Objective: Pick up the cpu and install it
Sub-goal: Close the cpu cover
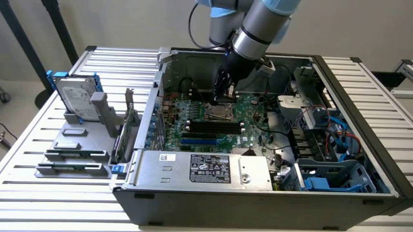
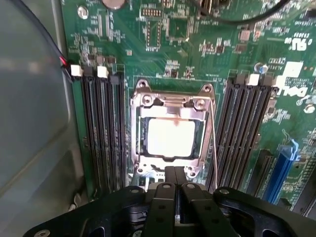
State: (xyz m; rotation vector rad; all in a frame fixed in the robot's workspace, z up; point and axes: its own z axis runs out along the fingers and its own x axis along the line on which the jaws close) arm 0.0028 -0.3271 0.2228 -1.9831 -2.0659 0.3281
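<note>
Resting flat in the socket (image 2: 143, 123) at the middle of the motherboard (image 2: 197, 44), the cpu (image 2: 170, 138) is seen as a small square with a pale, shiny metal top and a thin darker rim. It is framed on all sides by the socket's silver bracket and is touched by nothing.

Surface: a white slatted tabletop (image 1: 26, 145) is noted, with a plain beige wall (image 1: 129, 24) behind it and black stand legs (image 1: 26, 38) at the far corner on the exterior view's left.

Containers:
- An open computer case (image 1: 258, 203) takes up the middle of the tabletop and reaches toward its far edge. The green motherboard is held inside, with a silver power supply (image 1: 206, 169) along the case's near wall.
- Black memory slots (image 2: 101, 133) are lined up on both sides of the socket, and a blue slot (image 2: 281, 168) is seen further out.
- A grey holder (image 1: 71, 145) is set near the tabletop's edge on the exterior view's left. A silver hard drive (image 1: 74, 96) in a blue frame is stood upright in it.

The gripper (image 2: 175, 172) is held low over the motherboard, just beside the socket. Its black fingers are pressed together and nothing is pinched between them.
</note>
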